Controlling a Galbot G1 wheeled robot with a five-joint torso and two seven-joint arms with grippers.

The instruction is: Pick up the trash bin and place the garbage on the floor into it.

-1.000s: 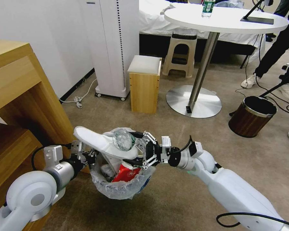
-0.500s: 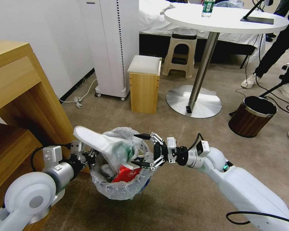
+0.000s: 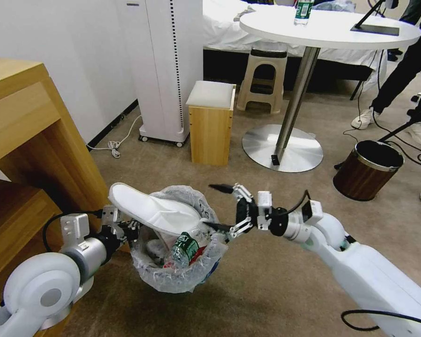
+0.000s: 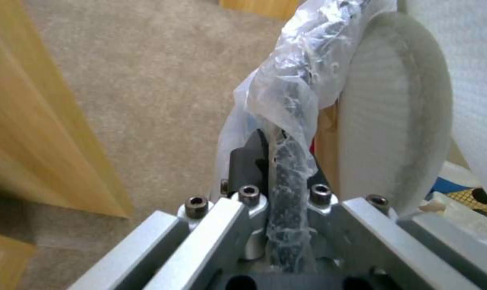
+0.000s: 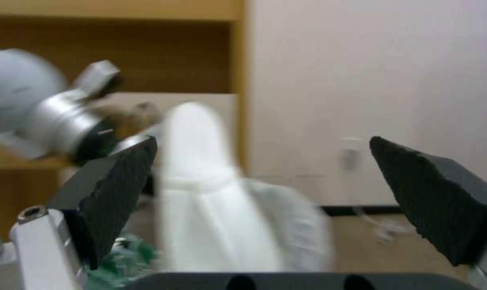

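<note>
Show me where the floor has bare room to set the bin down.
Bare carpet lies in front of the bin, below the right claw, and between the wooden stool and the bin. It is crowded on the robot's left, where the wooden desk flanks the left claw.

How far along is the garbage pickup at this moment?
Mostly done, by the look of it. The left gripper is shut on the rim of the trash bin, holding it up. Inside lie a white slipper, a small bottle and other litter. The right gripper is open and empty beside the rim. The floor in view shows no loose litter; elsewhere cannot be judged.
</note>
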